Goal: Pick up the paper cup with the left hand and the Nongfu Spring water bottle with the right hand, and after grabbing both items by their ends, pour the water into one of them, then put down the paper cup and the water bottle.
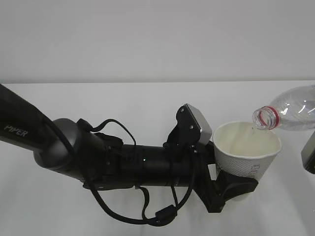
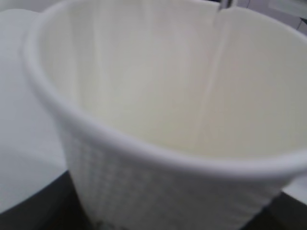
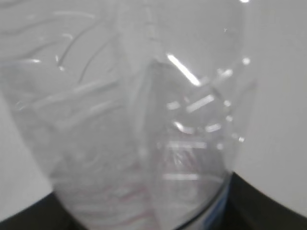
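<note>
The Nongfu Spring water bottle (image 1: 290, 110) runs off the right edge of the exterior view, label unseen. The right hand (image 1: 308, 152) is a dark sliver at that edge, its grip hidden. The paper cup (image 1: 246, 155) covers one of the left hand's (image 1: 231, 189) fingertips. Both wrist views are blurred close-ups; the water cannot be made out.

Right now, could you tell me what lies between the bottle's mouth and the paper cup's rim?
In the exterior view, the water bottle tips its open mouth just over the paper cup. Only a short bare gap shows there; a thin stream of water cannot be made out for certain.
</note>
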